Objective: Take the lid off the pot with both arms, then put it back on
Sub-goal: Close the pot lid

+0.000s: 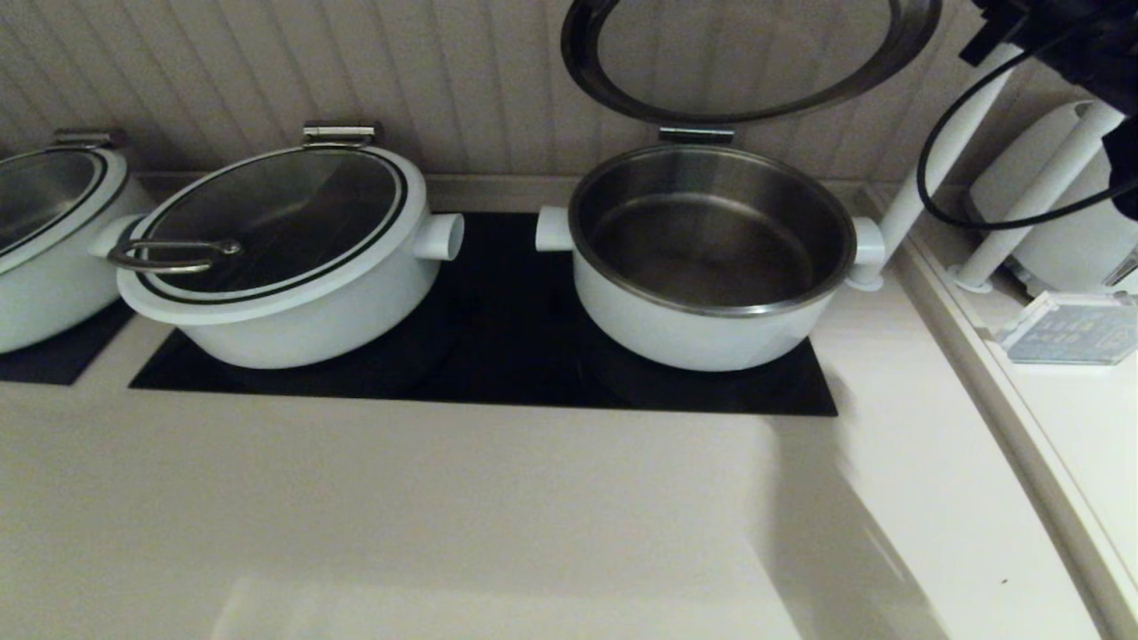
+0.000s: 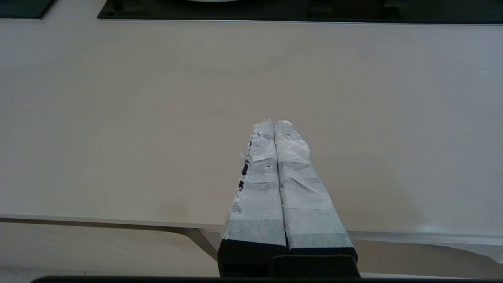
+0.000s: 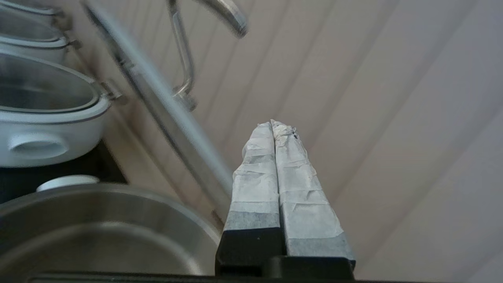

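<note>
The pot stands open on the right of the black cooktop, its steel bowl empty. Its lid is swung up on the rear hinge and stands against the wall. In the right wrist view the lid shows edge-on with its steel bar handle, above the pot's rim. My right gripper is shut and empty, beside the lid and apart from it; its arm shows at the upper right. My left gripper is shut and empty, low over the bare counter near its front edge.
A second white pot with a closed loop-handled lid sits left on the cooktop; a third pot is at the far left. White stand poles and a clear box are at the right.
</note>
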Robot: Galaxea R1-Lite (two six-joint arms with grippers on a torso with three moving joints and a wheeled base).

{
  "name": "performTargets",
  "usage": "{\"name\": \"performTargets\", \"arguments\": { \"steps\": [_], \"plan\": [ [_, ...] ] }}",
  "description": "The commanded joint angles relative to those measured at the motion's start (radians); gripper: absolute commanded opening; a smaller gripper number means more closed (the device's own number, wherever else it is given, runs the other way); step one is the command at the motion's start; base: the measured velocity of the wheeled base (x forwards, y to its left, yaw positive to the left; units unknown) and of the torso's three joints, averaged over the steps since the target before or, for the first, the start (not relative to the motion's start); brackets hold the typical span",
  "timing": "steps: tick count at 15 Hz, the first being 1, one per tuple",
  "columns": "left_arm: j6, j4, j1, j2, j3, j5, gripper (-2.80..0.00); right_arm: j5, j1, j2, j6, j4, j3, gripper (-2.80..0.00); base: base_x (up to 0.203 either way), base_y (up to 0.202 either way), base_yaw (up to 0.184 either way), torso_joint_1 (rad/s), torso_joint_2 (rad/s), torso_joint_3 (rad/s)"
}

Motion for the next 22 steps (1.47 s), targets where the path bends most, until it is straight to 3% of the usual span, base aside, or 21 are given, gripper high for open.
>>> {"name": "performTargets", "arguments": {
  "steps": [1, 11, 22],
  "plan": [
    [-0.001, 0.000, 0.001, -0.001, 0.000, 0.000, -2.80, 0.016, 0.004, -0.029, 0.000, -0.006, 0.048, -2.80, 0.000, 0.000, 0.000, 0.000, 0.00, 0.000],
    [-0.001, 0.000, 0.001, -0.001, 0.000, 0.000, -2.80, 0.070, 0.022, -0.111, 0.002, -0.045, 0.236, -2.80, 0.000, 0.000, 0.000, 0.000, 0.00, 0.000],
    [-0.001, 0.000, 0.001, -0.001, 0.000, 0.000, -2.80, 0.093, 0.103, -0.242, -0.003, -0.183, 0.611, -2.80, 0.000, 0.000, 0.000, 0.000, 0.00, 0.000]
  ]
}}
